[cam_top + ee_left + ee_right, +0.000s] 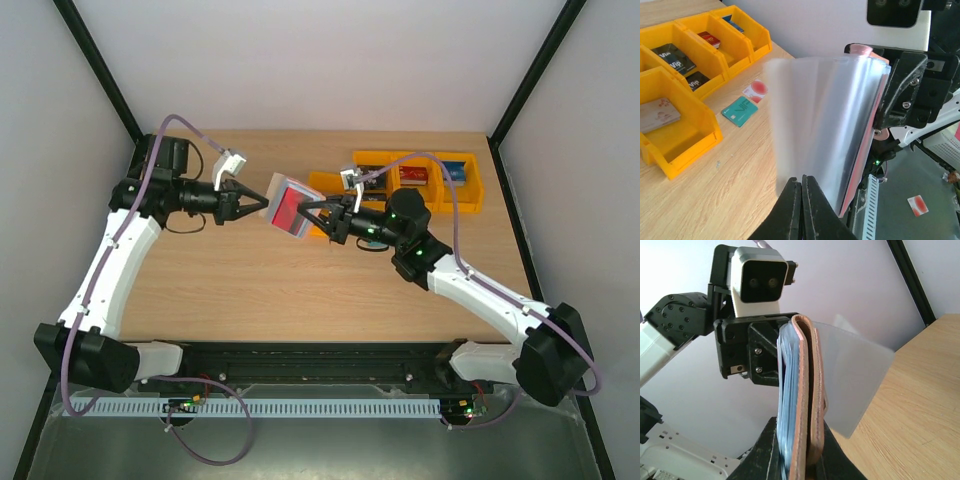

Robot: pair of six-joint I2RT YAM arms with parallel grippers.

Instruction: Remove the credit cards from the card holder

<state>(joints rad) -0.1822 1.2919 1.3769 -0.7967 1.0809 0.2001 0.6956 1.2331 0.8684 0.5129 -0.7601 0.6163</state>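
left pincer (pixel 801 181): shut on nothing, against the pale plastic sleeve, tips pressed together
right pincer (pixel 799 450): grasping the card holder (pixel 809 390) by its lower end
where: holder is in the air between my arms, above the table (pixel 300 290); red card (pixel 288 210) sits inside it
step: draw the red card straight out along the pocket; right holds firm; any twist and it bows or slips
materials: holder is soft pinkish leather with a rounded fold; pale sleeve is thin, frosted, slick; blue plastic sleeves are stacked inside
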